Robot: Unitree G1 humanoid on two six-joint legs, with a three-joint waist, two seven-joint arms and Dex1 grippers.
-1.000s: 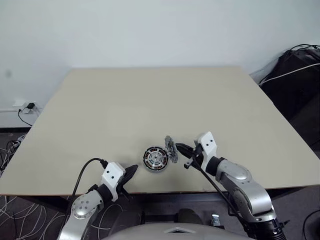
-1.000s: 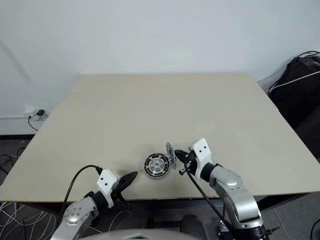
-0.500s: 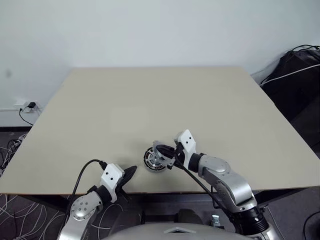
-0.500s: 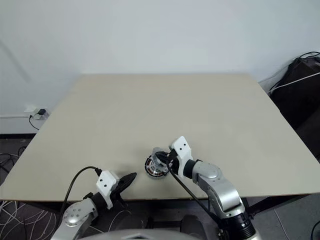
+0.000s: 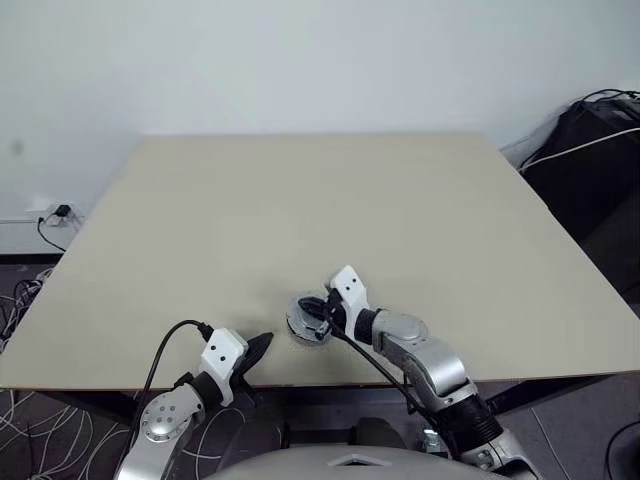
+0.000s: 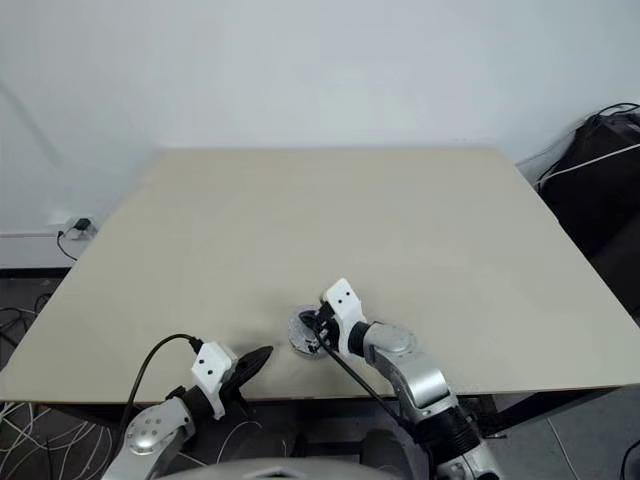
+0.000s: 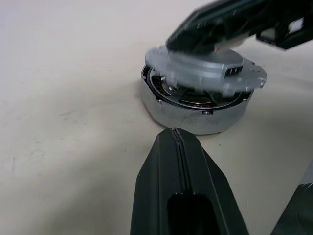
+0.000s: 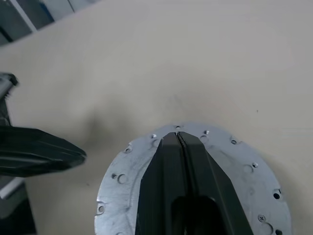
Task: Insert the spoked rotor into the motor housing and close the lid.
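Lid (image 7: 205, 66) sits tilted atop motor housing (image 7: 195, 110) at the counter's (image 5: 300, 200) near edge, right claw (image 5: 322, 314) clenched above it. Left claw (image 5: 262, 346), clenched and empty, lies just left and nearer.

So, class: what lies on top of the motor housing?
The grey lid sits tilted on the housing, under the shut right pincer. Copper windings, the rotor's spokes and a black ring peek out; the rest inside is covered.

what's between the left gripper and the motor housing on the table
Nothing: the left wrist view shows bare table between the shut left gripper and the motor housing, which sit apart. The lid lies tilted on top.
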